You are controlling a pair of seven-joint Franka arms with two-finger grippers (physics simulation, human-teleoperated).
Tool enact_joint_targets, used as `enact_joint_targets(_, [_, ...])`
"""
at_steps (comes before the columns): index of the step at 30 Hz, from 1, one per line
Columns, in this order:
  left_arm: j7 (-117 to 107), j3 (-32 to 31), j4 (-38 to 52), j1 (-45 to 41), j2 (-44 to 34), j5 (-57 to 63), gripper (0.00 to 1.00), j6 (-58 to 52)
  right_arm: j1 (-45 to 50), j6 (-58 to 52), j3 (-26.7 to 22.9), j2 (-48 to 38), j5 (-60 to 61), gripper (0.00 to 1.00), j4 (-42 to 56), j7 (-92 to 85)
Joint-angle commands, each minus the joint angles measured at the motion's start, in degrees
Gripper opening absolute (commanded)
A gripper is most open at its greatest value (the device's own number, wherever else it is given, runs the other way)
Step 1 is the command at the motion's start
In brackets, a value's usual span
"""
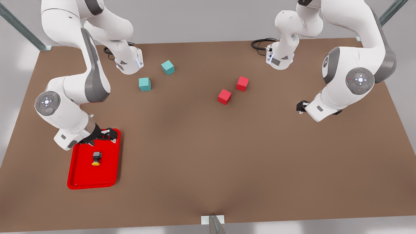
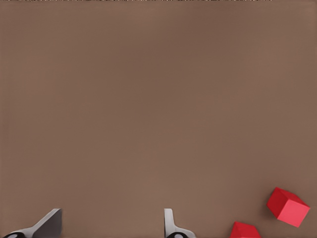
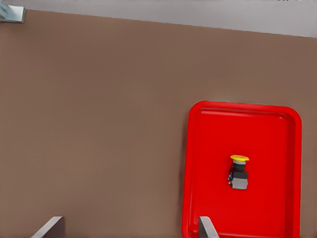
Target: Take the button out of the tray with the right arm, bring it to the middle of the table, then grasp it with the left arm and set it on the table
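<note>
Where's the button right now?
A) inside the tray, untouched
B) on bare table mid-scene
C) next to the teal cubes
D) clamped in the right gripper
A: the button lies on its side inside the tray, and the right gripper hangs open over the tray's far end, not touching it.

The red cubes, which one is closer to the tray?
The red cube lower in the front view, toward that view's left, is closer to the tray. The other red cube sits farther back and to the right.
</note>
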Motion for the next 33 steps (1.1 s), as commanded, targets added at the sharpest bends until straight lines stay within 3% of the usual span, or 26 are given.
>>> enact_joint_targets(1, [1.5, 0.0, 0.0, 0.0, 0.0, 0.1, 1.0, 1.6, -0.4, 0.3, 0.0, -0.1, -0.5, 1.0, 0.0, -0.9])
enact_joint_targets(6, [1.6, 0.0, 0.0, 0.1, 0.4, 0.1, 1.0, 1.6, -7.7, -1.5, -0.3, 7.8, -1.4, 1.0, -0.5, -1.9])
enact_joint_targets(7, [1.6, 0.0, 0.0, 0.1, 0.4, 0.1, 1.0, 1.6, -8.5, -0.3, -0.2, 10.7, -8.3, 1.0, -0.3, -1.8])
enact_joint_targets(9, [1.6, 0.0, 0.0, 0.1, 0.5, 0.1, 1.0, 1.6, -10.5, 6.4, -0.2, 15.4, -9.3, 1.0, 1.0, -2.0])
enact_joint_targets(13, [1.6, 0.0, 0.0, 0.1, 0.7, 0.0, 1.0, 1.6, -12.9, 6.9, -0.3, 28.1, -9.1, 1.0, 13.6, -12.3])
enact_joint_targets(17, [1.6, 0.0, 0.0, 0.1, 0.8, 0.1, 1.0, 1.5, -13.8, 14.6, -0.3, 33.4, -8.9, 1.0, 14.2, -18.4])
enact_joint_targets(22, [1.6, 0.0, 0.0, 0.0, 0.9, 0.1, 1.0, 1.5, -13.9, 14.8, -0.3, 33.3, -8.5, 1.0, 13.0, -18.2])
enact_joint_targets(26, [1.7, 0.0, 0.0, 0.0, 1.7, 0.1, 1.0, 1.4, -17.0, 15.0, 0.0, 28.7, -8.6, 1.0, 0.7, -17.5])
enact_joint_targets(33, [1.7, 0.0, -0.2, 0.1, 2.3, 0.1, 1.0, 1.1, -17.7, 21.5, 0.1, 25.9, -8.5, 1.0, -6.9, -15.0])
